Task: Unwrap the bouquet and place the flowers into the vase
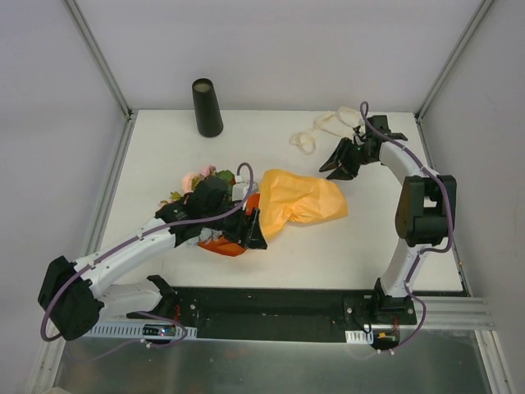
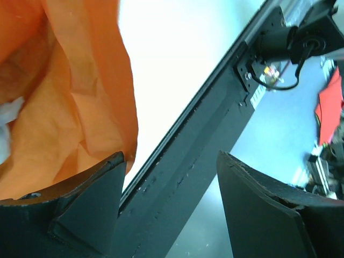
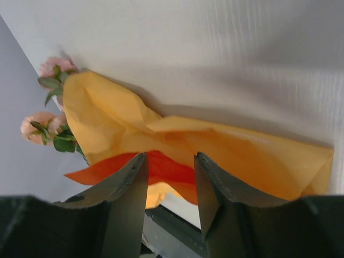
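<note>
The left gripper (image 2: 171, 161) is wide open with nothing between its fingers, and the orange paper (image 1: 303, 199) is bunched against one of them. The bouquet (image 1: 271, 205) lies mid-table under that arm, flowers (image 1: 197, 179) poking out to the left. The right gripper (image 3: 170, 157) hangs just past the paper, partly open and empty. A ribbon (image 1: 316, 131) lies beyond it, and the vase (image 1: 207, 107) stands upright at the back left.

One black vase (image 1: 207, 107) stands in the upper left of the top view. One bouquet (image 1: 299, 201) in orange paper lies mid-frame. Its flowers (image 1: 197, 178) cannot be counted from above, but the right wrist view shows two pink blooms (image 3: 38, 124) at its left edge. One cream ribbon (image 1: 321, 127) lies upper right. Two arms share one tabletop (image 1: 164, 148) — left arm (image 1: 135, 246), right arm (image 1: 422, 209) — each with one pair of jaws.
</note>
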Available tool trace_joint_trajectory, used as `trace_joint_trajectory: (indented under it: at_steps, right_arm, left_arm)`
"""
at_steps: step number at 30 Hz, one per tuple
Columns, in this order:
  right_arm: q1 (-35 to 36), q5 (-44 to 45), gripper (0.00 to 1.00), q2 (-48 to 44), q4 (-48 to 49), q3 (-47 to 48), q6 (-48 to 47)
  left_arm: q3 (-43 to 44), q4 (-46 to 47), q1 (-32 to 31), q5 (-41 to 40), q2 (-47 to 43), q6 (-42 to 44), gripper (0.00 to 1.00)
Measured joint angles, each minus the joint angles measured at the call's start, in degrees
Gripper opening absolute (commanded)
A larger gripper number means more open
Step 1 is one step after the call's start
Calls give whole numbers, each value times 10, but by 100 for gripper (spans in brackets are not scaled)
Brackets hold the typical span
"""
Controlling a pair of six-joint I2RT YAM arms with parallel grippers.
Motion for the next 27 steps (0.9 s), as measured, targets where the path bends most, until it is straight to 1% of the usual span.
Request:
trace_joint_trajectory:
  at_steps: [4,7,10,14,17,22,24,27]
  right_arm:
    - [6,-5,42,-57,-34,-67,-19]
    - [6,-9,41,-128,-54,-118,-29]
    - [6,-9,41,-200,-66,-152,-32]
    - [6,-9,41,-286,-73,-201,-33]
    - [6,-3,41,-325,-83,-230,-33]
    - [6,8,42,-354,-90,-274,-28]
    - [6,11,42,-361,-96,-279,-22]
    - [6,15,43,-377,-95,-279,-14]
  left_arm:
    - [26,-48,0,-69,-40,0,71]
    - [88,-97,0,-133,-49,1,71]
    - [151,-134,2,-215,-50,-5,70]
    - [192,-174,23,-289,-54,-29,70]
    - [210,-202,70,-310,-44,-50,69]
    - [229,-225,144,-302,7,-59,69]
    - [238,-228,160,-292,35,-61,68]
    - [247,-229,167,-274,78,-67,68]
